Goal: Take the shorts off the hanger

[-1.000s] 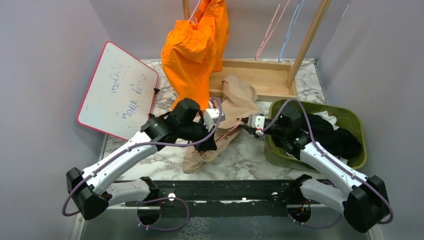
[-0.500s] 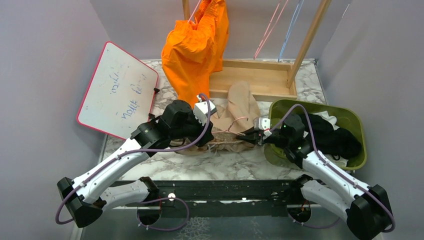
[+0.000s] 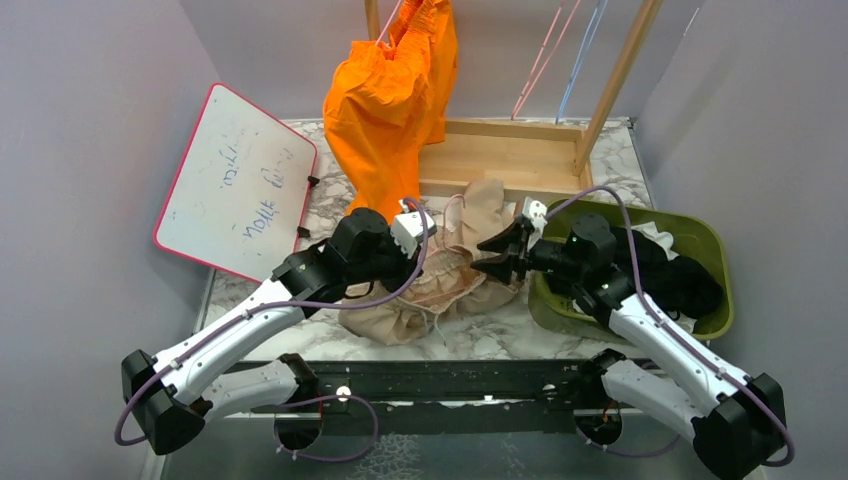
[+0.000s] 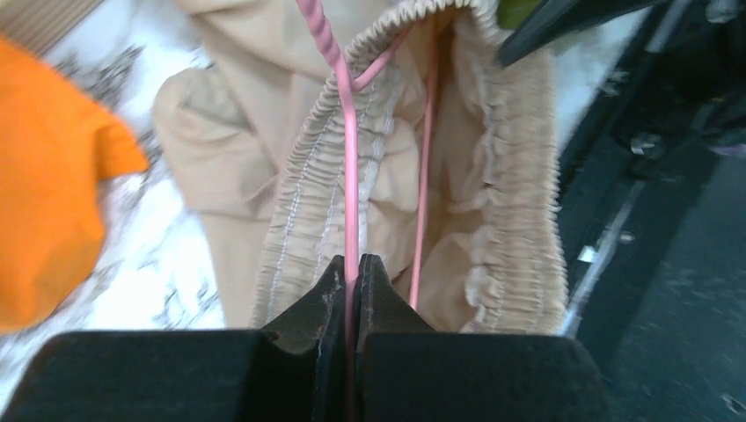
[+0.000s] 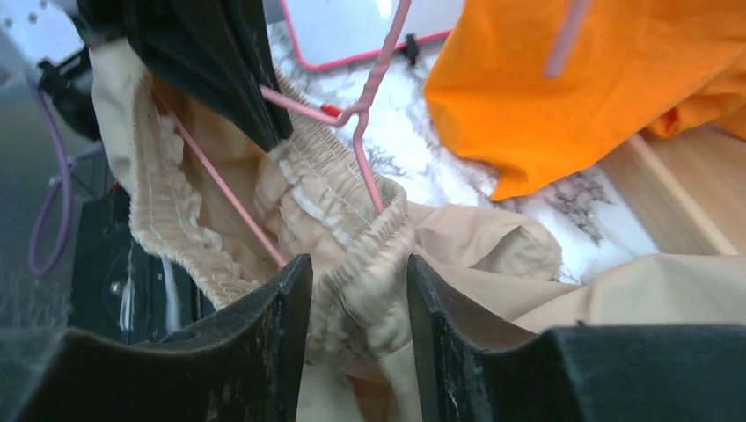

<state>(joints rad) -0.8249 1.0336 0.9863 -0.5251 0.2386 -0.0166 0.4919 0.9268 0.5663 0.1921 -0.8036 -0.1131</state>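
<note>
Left pincer (image 4: 352, 268) is clamping, fully closed, the pink wire of the hanger (image 4: 350, 167) below its twisted neck. Right pincer (image 5: 356, 281) is standing half apart astride the gathered waistband of the tan shorts (image 3: 440, 290); whether it is actually pinching the cloth cannot be told.

The tan shorts are lying bunched on the counter (image 3: 480, 335) between the two arms, with the hanger's wire running inside the waist. Orange shorts (image 3: 385, 100) are hanging at the back. Black shorts (image 3: 685, 280) and a white pair (image 3: 655, 232) are lying in the bin (image 3: 708, 236).

Likely failures:
- The elastic is probably catching on a hanger shoulder, so a straight pull risks dragging hanger and cloth together instead of parting them.
- The thin wire may be free to swivel between the closed jaws, which would tilt the hanger and re-hook the waistband.
- A loose right hold would let the elastic spring back over the wire.
- The bundle is sitting near the counter's front edge, so a hard tug toward the arms could be sending it over.
</note>
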